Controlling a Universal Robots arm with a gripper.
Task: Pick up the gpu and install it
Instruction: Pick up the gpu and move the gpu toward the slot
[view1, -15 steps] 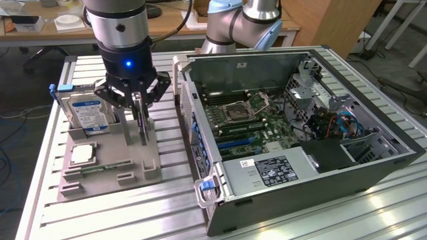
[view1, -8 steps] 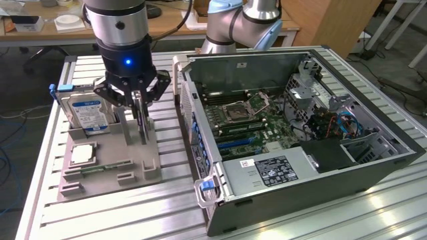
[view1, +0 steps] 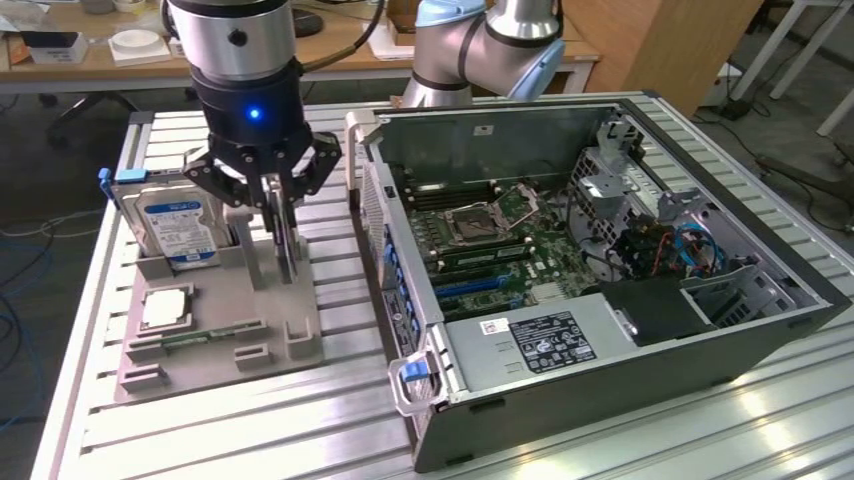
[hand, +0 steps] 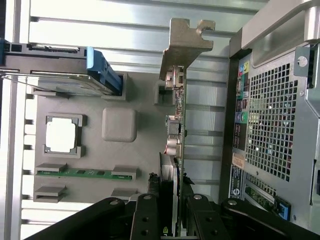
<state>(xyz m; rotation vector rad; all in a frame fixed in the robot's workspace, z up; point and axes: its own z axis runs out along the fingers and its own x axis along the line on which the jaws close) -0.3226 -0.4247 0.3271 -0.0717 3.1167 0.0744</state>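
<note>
Above the grey tray (view1: 200, 355), the fingers (hand: 145, 220) pinch narrowly on the upright gpu (hand: 173, 80).

One gpu (view1: 283, 245), one hard drive (view1: 180, 225), one processor chip (view1: 167, 308), one memory stick (view1: 200, 336), one computer case (view1: 467, 135), one holder tray (view1: 254, 300)

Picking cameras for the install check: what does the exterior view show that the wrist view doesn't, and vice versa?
Exterior view adds: inside the open case, the motherboard, its processor socket and the labelled power supply; also the arm above the claw. Wrist view adds: the case's rear port panel and vent grille, and the end bracket of the gpu. Both: the claw closed on the gpu, which is held on edge above the grey holder with the hard drive, processor chip and memory stick.
</note>
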